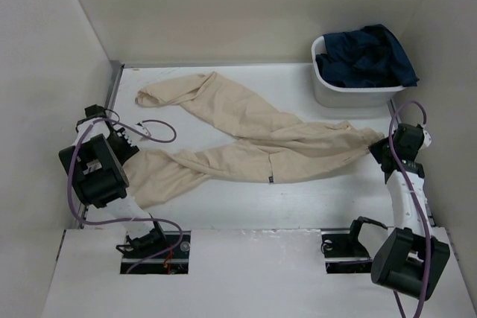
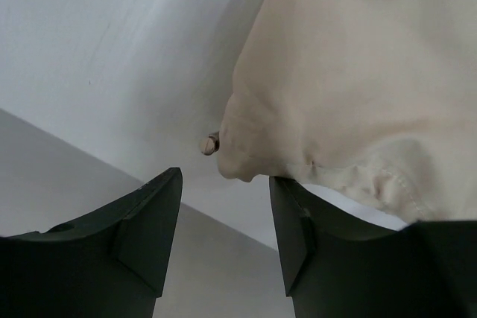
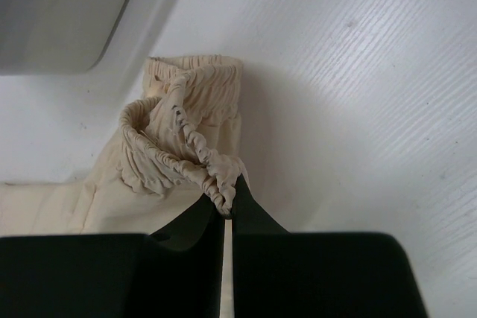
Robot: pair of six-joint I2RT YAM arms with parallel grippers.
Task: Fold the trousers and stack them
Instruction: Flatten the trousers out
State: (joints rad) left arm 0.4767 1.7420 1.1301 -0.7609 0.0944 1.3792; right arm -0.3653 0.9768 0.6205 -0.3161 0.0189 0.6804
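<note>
r pincer (image 3: 229, 202) nips trousers (image 1: 253, 139) waistband, l pincer (image 2: 225, 178) agape at hem.

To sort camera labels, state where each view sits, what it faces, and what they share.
Top external: above and behind, looking down at table, trousers, left arm, right arm.
Left wrist: on the left arm, facing past the open left gripper at the trousers.
Right wrist: on the right arm, facing the right gripper shut on the trousers.
Shared: trousers in all three.
</note>
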